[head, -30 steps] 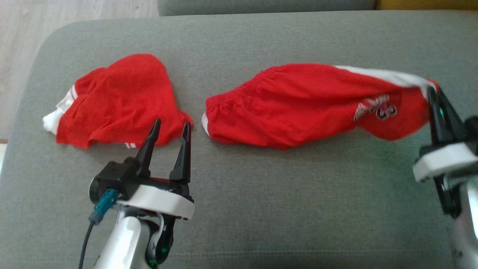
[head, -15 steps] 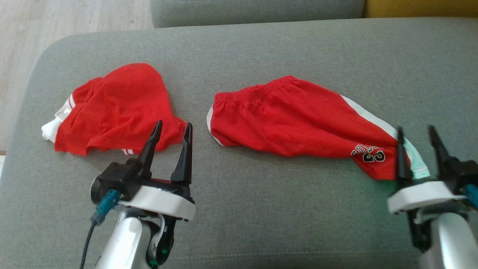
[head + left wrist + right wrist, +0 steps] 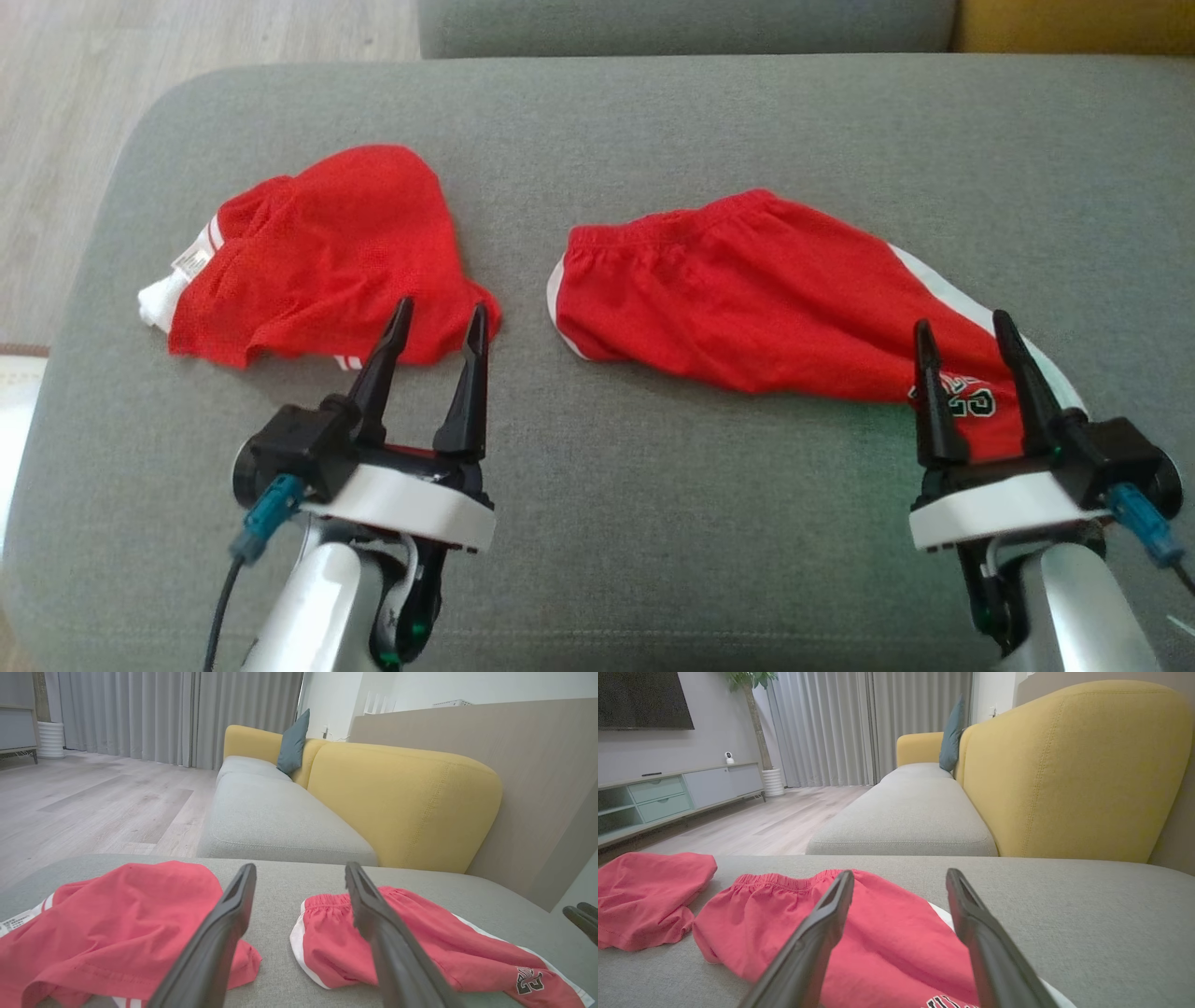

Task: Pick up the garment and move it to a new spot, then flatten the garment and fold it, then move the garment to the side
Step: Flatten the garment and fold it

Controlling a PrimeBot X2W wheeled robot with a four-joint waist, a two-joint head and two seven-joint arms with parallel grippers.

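The garment (image 3: 747, 308) is a pair of red shorts with a white side stripe and a black logo. It lies loosely spread on the right half of the grey cushion (image 3: 653, 523). My right gripper (image 3: 963, 323) stands open over its logo end with nothing between the fingers. In the right wrist view the shorts (image 3: 896, 942) lie under and between my right gripper's (image 3: 900, 873) fingers. My left gripper (image 3: 442, 308) is open and empty, tips near the hem of a second red garment (image 3: 327, 252). In the left wrist view my left gripper (image 3: 301, 868) frames the gap between the shorts (image 3: 327, 938) and that other piece (image 3: 117, 914).
The second red garment lies crumpled at the cushion's left, close to its rounded edge, with wooden floor (image 3: 56, 140) beyond. Another grey seat (image 3: 906, 812) and a yellow backrest (image 3: 1064, 765) stand behind the cushion. The other gripper's tip (image 3: 581, 914) shows at the left wrist view's right edge.
My right gripper opened and let go of the shorts' raised end. The shorts dropped flat onto the cushion. The right arm drew back toward me. The left arm stayed put; the camera shifted slightly.
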